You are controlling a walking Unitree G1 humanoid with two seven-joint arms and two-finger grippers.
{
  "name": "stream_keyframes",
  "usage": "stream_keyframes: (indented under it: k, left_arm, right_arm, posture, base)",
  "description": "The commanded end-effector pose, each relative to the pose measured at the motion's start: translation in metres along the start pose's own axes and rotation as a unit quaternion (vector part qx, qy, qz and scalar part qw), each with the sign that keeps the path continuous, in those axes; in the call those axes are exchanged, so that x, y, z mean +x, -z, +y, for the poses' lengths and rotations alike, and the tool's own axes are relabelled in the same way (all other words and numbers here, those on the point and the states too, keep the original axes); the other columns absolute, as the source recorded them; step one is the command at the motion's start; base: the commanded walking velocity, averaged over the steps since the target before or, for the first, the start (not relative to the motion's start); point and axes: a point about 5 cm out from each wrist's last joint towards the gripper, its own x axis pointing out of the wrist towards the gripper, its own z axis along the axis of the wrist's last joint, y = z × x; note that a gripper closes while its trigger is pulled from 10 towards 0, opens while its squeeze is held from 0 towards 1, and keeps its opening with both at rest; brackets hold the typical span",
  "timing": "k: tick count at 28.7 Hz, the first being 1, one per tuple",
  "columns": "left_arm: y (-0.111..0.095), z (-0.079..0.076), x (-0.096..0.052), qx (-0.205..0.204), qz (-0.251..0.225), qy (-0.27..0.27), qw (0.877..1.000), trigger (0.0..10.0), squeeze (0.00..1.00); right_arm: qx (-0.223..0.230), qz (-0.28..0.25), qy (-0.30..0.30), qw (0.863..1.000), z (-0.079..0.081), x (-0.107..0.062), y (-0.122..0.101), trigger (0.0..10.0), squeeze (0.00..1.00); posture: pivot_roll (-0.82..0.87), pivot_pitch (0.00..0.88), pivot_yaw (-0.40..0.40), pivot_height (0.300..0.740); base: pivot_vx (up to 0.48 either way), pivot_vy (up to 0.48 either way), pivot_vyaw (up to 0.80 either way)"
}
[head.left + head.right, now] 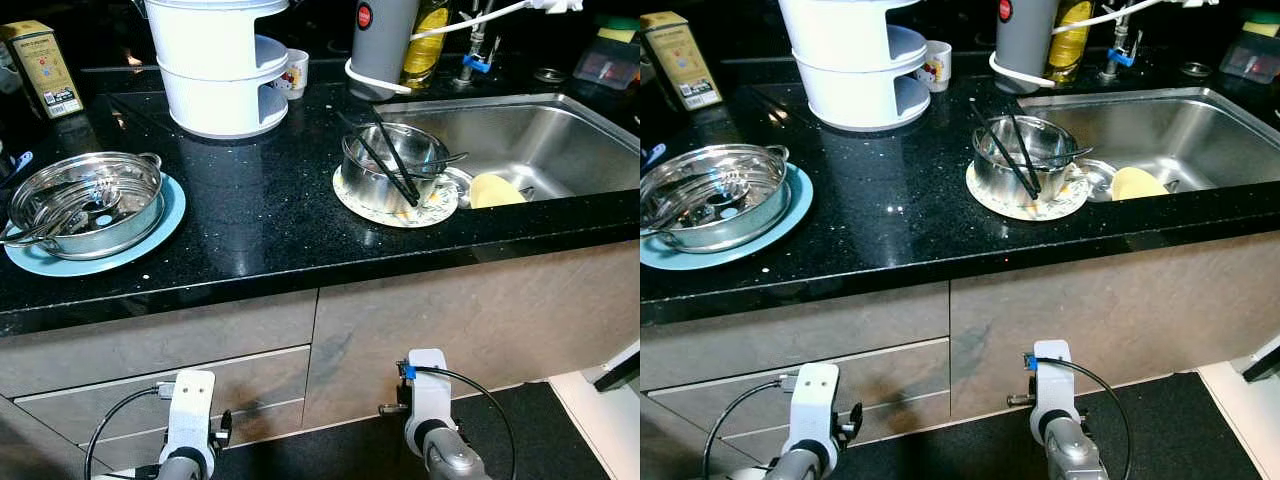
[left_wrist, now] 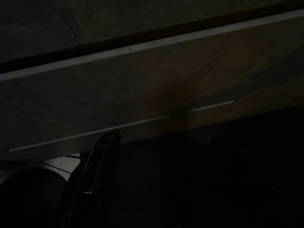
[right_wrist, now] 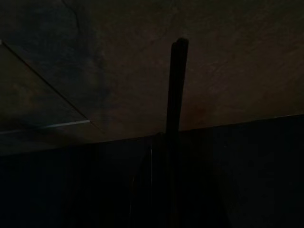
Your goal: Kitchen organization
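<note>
- Left gripper (image 2: 156,156) hangs idle below the tabletop (image 1: 260,215), facing the drawer fronts (image 1: 150,360); its jaws stand wide and empty.
- Right gripper (image 3: 175,95) also hangs low before the cabinet, jaws closed flat together, holding a thin black stick-like thing.
- Landmark: the sink (image 1: 540,140). Just beside its near-left corner a steel bowl (image 1: 385,165) sits on a patterned plate (image 1: 395,210), black chopsticks (image 1: 385,160) leaning in it.
- Well away from the sink, a steel pot (image 1: 85,205) rests on a blue plate (image 1: 160,225).
- Judgement: bowl is stiff, light, slippery; take its rim. Plate is fragile.
</note>
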Motion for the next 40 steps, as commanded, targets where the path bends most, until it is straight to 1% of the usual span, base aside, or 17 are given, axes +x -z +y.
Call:
stream_keyframes:
  k: [1, 11, 29, 31, 34, 36, 38, 39, 40]
  left_arm:
    - [0.006, 0.000, -0.002, -0.008, 0.011, -0.003, 1.000, 10.0, 0.00]
    - [0.004, -0.002, -0.002, -0.002, 0.008, 0.003, 1.000, 10.0, 0.00]
    - [0.004, -0.002, 0.000, -0.005, 0.013, 0.009, 1.000, 10.0, 0.00]
    - [0.004, -0.001, 0.001, 0.001, 0.016, 0.006, 1.000, 10.0, 0.00]
    - [0.001, 0.003, 0.005, 0.014, 0.018, -0.002, 1.000, 10.0, 0.00]
    - [0.000, 0.004, 0.007, 0.015, 0.017, -0.003, 1.000, 10.0, 0.00]
    - [-0.003, 0.006, 0.009, 0.021, 0.015, -0.005, 1.000, 10.0, 0.00]
    - [-0.003, 0.006, 0.009, 0.021, 0.015, -0.005, 1.000, 10.0, 0.00]
    - [-0.004, 0.008, 0.011, 0.025, 0.019, -0.011, 0.999, 10.0, 0.00]
  right_arm:
    - [-0.001, 0.010, 0.002, 1.000, 0.000, -0.001, 0.004, 10.0, 0.00]
    - [0.000, 0.012, 0.002, 1.000, 0.000, -0.001, 0.005, 10.0, 0.00]
    - [0.001, 0.012, 0.002, 1.000, 0.002, 0.000, 0.004, 10.0, 0.00]
    - [0.007, 0.014, -0.001, 1.000, 0.002, 0.001, 0.004, 10.0, 0.00]
    - [0.040, 0.028, 0.015, 0.999, -0.001, 0.005, 0.004, 10.0, 0.00]
    - [0.037, 0.028, 0.016, 0.999, 0.000, 0.007, 0.002, 10.0, 0.00]
    - [0.006, 0.020, -0.001, 1.000, 0.005, 0.009, -0.004, 10.0, 0.00]
    - [0.006, 0.020, -0.001, 1.000, 0.005, 0.009, -0.004, 10.0, 0.00]
    - [-0.007, 0.016, -0.015, 1.000, 0.008, 0.010, -0.007, 10.0, 0.00]
  posture:
    - [-0.07, 0.190, -0.029, 0.740]
    - [-0.07, 0.187, -0.025, 0.740]
    - [-0.07, 0.189, -0.019, 0.740]
    - [-0.06, 0.201, -0.014, 0.740]
    - [-0.06, 0.198, -0.007, 0.740]
    - [-0.06, 0.197, -0.006, 0.740]
    - [-0.07, 0.206, -0.016, 0.740]
    - [-0.07, 0.206, -0.016, 0.740]
    - [-0.07, 0.216, -0.030, 0.740]
  base:
    - [0.000, 0.000, 0.00]
    - [0.000, 0.000, 0.00]
    - [0.000, 0.000, 0.00]
    - [0.000, 0.000, 0.00]
    - [0.000, 0.000, 0.00]
    - [0.000, 0.000, 0.00]
    - [0.000, 0.000, 0.00]
    - [0.000, 0.000, 0.00]
    - [0.000, 0.000, 0.00]
